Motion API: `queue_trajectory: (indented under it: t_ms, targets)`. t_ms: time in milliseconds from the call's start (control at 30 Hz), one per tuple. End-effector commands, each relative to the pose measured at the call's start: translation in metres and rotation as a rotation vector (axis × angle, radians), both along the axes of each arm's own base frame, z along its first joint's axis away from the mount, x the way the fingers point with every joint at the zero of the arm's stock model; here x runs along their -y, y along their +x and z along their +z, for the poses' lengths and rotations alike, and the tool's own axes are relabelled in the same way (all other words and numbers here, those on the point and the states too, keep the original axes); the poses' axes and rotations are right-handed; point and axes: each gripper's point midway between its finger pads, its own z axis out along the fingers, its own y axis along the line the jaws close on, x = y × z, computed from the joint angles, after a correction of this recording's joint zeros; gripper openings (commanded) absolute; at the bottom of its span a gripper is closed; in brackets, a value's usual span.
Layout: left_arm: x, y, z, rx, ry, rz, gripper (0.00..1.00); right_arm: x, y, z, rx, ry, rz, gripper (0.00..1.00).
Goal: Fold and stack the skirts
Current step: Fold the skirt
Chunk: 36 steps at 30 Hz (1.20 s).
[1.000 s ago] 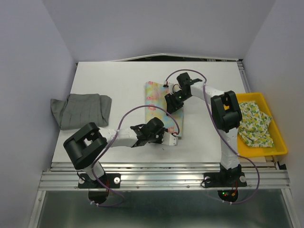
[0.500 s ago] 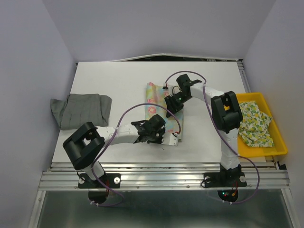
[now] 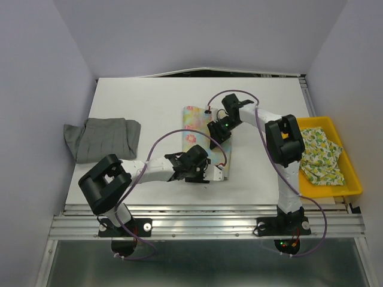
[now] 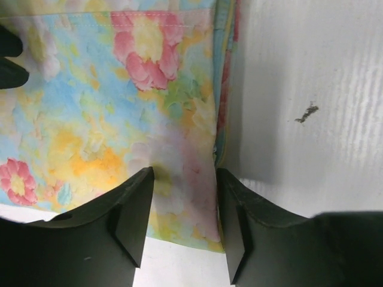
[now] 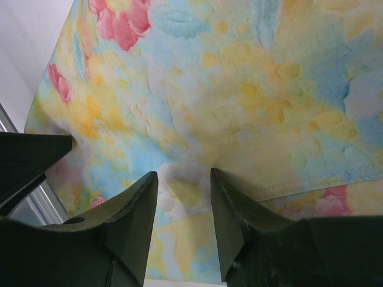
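Floral skirt (image 3: 192, 119): folded flat, mid-table, long side running away from the bases; arms hide its near and right parts in the top view.
Left gripper (image 4: 182, 179): jaws apart over the skirt's near right corner, cloth lying flat in the gap, not gripped; can't tell if the tips touch it.
Right gripper (image 5: 184, 174): jaws apart, low over the skirt's middle, right of centre, cloth in the gap; contact unclear.
Grey skirt (image 3: 102, 139): folded at the table's left edge, one end past it.
Print skirt (image 3: 320, 155): crumpled in tray (image 3: 354, 182), partly behind the right arm.
Dark shape (image 4: 9, 60): cut off at the left wrist frame edge, can't identify.
Edges: floral skirt's right hem shows layers; bare table (image 3: 143, 101) just beside it, with a speck (image 4: 308, 112).
Room: open table between floral and grey skirts, and on the far side; tray at the right edge.
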Motion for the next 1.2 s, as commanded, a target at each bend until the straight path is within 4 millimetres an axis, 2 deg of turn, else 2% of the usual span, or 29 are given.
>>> queue_trajectory:
  t_ms: [0, 100, 133, 233, 267, 300, 400, 467, 533, 567, 667, 900, 1167]
  targets:
    - [-0.004, 0.010, 0.012, 0.107, -0.035, 0.044, 0.59, 0.032, -0.027, -0.057, -0.132, -0.202, 0.001, 0.47]
    - [-0.016, 0.014, 0.017, 0.182, -0.037, 0.068, 0.64, 0.034, -0.025, -0.063, -0.147, -0.228, -0.018, 0.46]
    - [-0.024, 0.011, 0.011, 0.183, -0.019, 0.071, 0.65, 0.035, -0.026, -0.065, -0.160, -0.242, -0.033, 0.45]
    - [-0.038, 0.004, 0.018, 0.208, -0.035, 0.072, 0.68, 0.038, -0.026, -0.073, -0.193, -0.282, -0.073, 0.42]
    - [-0.039, 0.003, 0.020, 0.212, -0.045, 0.071, 0.69, 0.038, -0.026, -0.074, -0.202, -0.285, -0.082, 0.41]
    - [-0.040, 0.001, 0.021, 0.212, -0.053, 0.076, 0.79, 0.038, -0.027, -0.076, -0.210, -0.288, -0.091, 0.40]
    - [-0.039, -0.003, 0.020, 0.238, -0.061, 0.087, 0.79, 0.037, -0.030, -0.079, -0.240, -0.293, -0.117, 0.39]
    - [-0.041, -0.003, 0.008, 0.254, -0.035, 0.112, 0.80, 0.035, -0.033, -0.081, -0.248, -0.303, -0.118, 0.38]
    - [-0.041, 0.004, 0.005, 0.304, -0.017, 0.142, 0.80, 0.040, -0.036, -0.088, -0.255, -0.331, -0.126, 0.38]
    - [-0.044, 0.005, -0.003, 0.309, 0.016, 0.151, 0.80, 0.041, -0.037, -0.089, -0.259, -0.339, -0.130, 0.38]
    - [-0.038, 0.005, -0.010, 0.314, 0.012, 0.140, 0.80, 0.046, -0.039, -0.094, -0.261, -0.371, -0.148, 0.38]
    - [0.003, -0.009, -0.013, 0.289, -0.039, 0.080, 0.80, 0.053, -0.048, -0.103, -0.277, -0.422, -0.157, 0.37]
    - [0.031, -0.006, -0.015, 0.276, -0.071, 0.098, 0.80, 0.053, -0.060, -0.107, -0.287, -0.450, -0.146, 0.37]
